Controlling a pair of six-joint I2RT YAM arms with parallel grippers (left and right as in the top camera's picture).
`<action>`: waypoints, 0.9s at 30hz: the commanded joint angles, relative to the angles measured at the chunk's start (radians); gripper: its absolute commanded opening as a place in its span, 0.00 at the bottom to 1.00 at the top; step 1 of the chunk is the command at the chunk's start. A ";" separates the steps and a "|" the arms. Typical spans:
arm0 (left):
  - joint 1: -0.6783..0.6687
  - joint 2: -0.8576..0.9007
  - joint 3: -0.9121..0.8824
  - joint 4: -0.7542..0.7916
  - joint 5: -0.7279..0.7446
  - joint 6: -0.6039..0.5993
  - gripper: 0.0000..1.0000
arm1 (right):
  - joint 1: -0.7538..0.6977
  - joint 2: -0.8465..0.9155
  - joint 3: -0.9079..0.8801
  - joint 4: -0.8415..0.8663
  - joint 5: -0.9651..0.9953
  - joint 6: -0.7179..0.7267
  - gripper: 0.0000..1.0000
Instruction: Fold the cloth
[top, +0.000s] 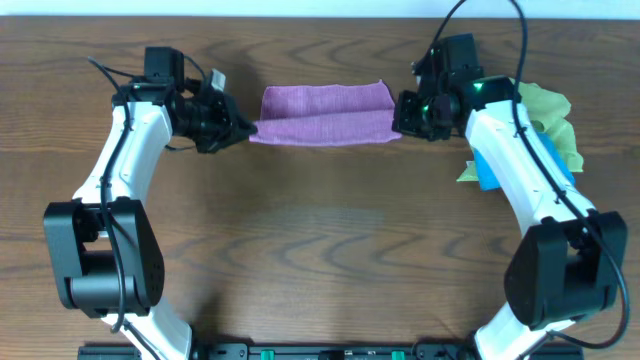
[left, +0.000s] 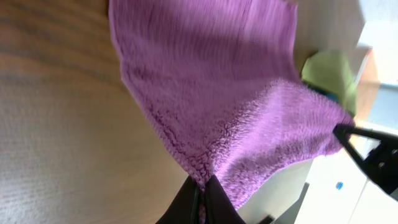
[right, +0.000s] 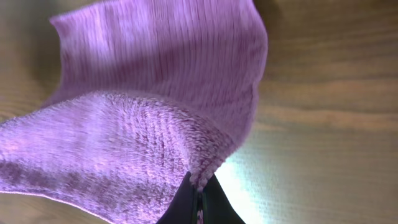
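1. Cloth in the overhead view spans the far side of the desk, stretched between both arms. You see the left claw clenched on its left end and the right claw clenched on its right end. A yellow-green cloth and a blue cloth lie beside the right arm.
2. Left wrist view: your left claw pinches one corner of the lilac fabric, its tips pressed together.
3. Right wrist view: your right claw grips the opposite corner, closed tight, with the fluffy layer curling over the ribbed one.
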 joint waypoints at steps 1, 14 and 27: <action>-0.014 -0.019 -0.042 -0.032 -0.019 0.093 0.06 | 0.040 -0.005 -0.003 -0.034 0.004 -0.056 0.02; -0.014 -0.020 -0.323 -0.067 -0.018 0.158 0.06 | 0.076 -0.006 -0.193 -0.069 0.019 -0.058 0.02; -0.012 -0.035 -0.348 -0.040 -0.025 0.148 0.06 | 0.074 -0.039 -0.274 -0.013 0.068 -0.059 0.02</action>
